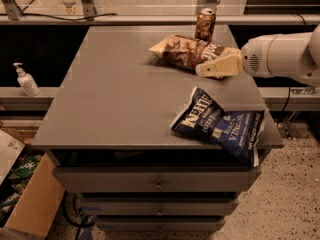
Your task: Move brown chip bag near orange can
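Got the brown chip bag (186,51) lying on the grey table (125,94) toward 12 o'clock, just beside the orange can (205,24). Sits at 10 o'clock from the gripper (202,72), right next to it. Can't tell if that's apart or together.

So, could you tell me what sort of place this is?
Probably a lab or office work area: a grey drawer cabinet, a pump bottle beside it, a cardboard box lower left. The gripper is by the brown chip bag.
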You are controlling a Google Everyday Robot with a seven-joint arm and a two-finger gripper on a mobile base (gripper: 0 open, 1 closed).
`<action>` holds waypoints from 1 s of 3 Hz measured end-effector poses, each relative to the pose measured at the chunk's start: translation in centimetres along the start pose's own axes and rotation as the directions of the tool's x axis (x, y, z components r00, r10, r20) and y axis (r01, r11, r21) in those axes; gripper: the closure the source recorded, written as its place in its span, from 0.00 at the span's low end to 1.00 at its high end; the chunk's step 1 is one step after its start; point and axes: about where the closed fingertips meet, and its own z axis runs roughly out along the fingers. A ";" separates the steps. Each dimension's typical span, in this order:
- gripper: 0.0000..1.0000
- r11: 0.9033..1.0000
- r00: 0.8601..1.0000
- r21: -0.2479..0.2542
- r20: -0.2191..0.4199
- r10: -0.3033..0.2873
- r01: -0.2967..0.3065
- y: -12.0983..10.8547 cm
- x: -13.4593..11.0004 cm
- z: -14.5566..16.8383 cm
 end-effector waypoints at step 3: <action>0.00 0.999 0.968 -0.047 0.251 0.030 -0.019 -1.9 0.1 -12.4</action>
